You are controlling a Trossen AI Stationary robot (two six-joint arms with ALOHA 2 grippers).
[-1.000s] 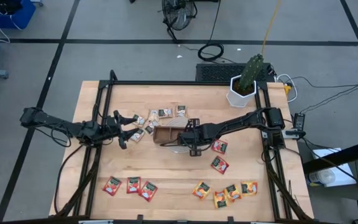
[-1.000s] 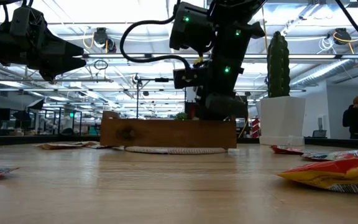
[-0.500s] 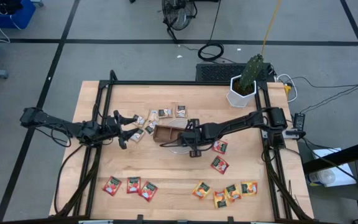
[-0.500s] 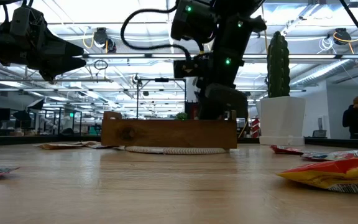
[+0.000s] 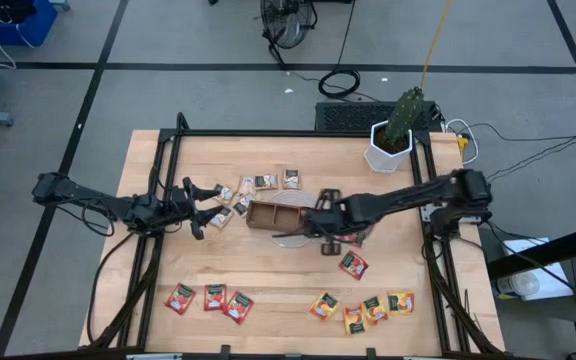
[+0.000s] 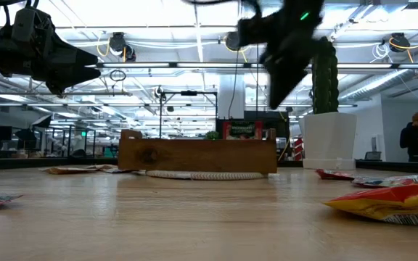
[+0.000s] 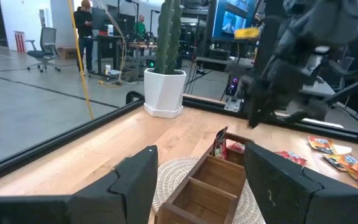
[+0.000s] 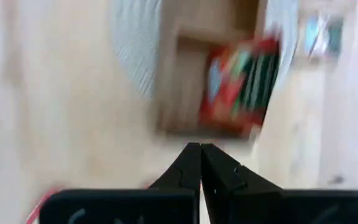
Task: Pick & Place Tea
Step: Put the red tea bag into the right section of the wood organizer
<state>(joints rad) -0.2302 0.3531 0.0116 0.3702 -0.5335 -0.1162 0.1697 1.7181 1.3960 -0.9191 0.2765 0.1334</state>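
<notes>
1. Right hand (image 5: 330, 236) sits above the bench (image 5: 268, 285), at the end of the wooden tray (image 5: 278, 215) nearest the red sachets. Right wrist view: the two fingers are pressed together with nothing between them, so clenched and empty.
2. One red sachet (image 7: 220, 144) stands on edge in the tray's end compartment, leaning on the wall; the same sachet shows in the right wrist view (image 8: 241, 87), blurred.
3. Left hand (image 5: 196, 207) waits beside the beige sachets (image 5: 265, 182); its fingers (image 7: 135, 180) are spread, released, holding nothing.
4. Judgement: one red placement looks done; the step in hand is going for the next red sachet (image 5: 353, 264), which lies flat just beside the right hand.
5. To do it well: part the fingers before descending, come straight down, pinch one raised edge of the flat packet, lift clear of the tray wall.
6. Remaining tea: three red sachets (image 5: 208, 298) and four orange-yellow sachets (image 5: 363, 307) in rows at the near edge. Small, flat, crinkled foil squares.
7. Other tray compartments appear empty.
</notes>
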